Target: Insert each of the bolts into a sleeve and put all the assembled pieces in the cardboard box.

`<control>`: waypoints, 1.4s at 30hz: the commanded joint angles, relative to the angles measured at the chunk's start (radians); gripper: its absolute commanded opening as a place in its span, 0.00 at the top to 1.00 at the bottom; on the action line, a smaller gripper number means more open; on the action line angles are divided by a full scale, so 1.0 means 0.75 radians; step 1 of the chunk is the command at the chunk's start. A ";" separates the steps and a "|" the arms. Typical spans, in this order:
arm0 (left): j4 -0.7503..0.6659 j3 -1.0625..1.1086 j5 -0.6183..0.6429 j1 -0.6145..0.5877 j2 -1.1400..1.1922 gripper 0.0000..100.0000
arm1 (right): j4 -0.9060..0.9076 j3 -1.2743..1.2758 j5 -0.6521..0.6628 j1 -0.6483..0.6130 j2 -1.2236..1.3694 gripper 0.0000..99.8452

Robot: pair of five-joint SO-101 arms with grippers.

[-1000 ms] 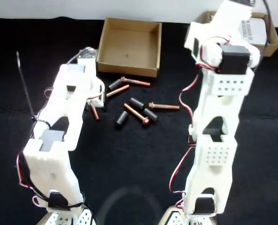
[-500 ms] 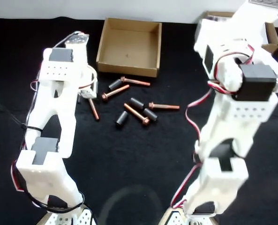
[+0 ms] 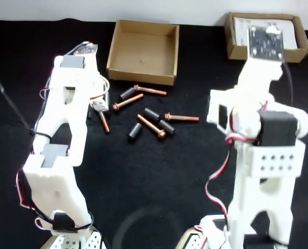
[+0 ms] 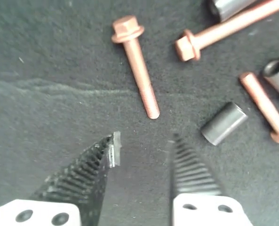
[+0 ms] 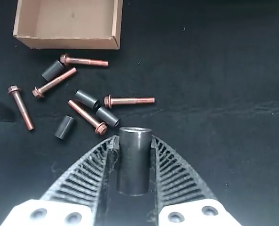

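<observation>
**Left gripper partly open, right one clutching a sleeve**

On the left, we see the left gripper (image 4: pixel 145 140) partly open over the black cloth (image 3: pixel 159 176), with a copper bolt (image 4: pixel 135 66) lying just beyond its tips. In the middle, loose bolts (image 3: pixel 182 118) and sleeves (image 3: pixel 134 130) lie scattered before the cardboard box (image 3: pixel 141 77). On the right, the right gripper (image 5: pixel 133 140) clamps a dark sleeve (image 5: pixel 133 165) lengthwise between its fingers.

Five bolts: bolt one (image 3: pixel 150 90), bolt two (image 3: pixel 128 101), bolt three (image 3: pixel 104 120), bolt four (image 3: pixel 182 118), bolt five (image 3: pixel 151 126). Five sleeves: sleeve one (image 3: pixel 126 94), sleeve two (image 3: pixel 151 113), sleeve three (image 3: pixel 166 126) and sleeve four (image 3: pixel 134 130) loose on the worktop (image 3: pixel 159 176), sleeve five (image 5: pixel 134 165) clamped in the right gripper (image 5: pixel 133 141). Two cardboard boxes: near box (image 3: pixel 141 77), far box (image 3: pixel 236 53). Two arms: left arm (image 3: pixel 65 129), right arm (image 3: pixel 263 171).
</observation>
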 commanded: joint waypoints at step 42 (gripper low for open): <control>-0.556 -0.040 0.061 -0.097 0.324 0.98 | -0.071 0.838 0.020 0.183 -0.684 0.99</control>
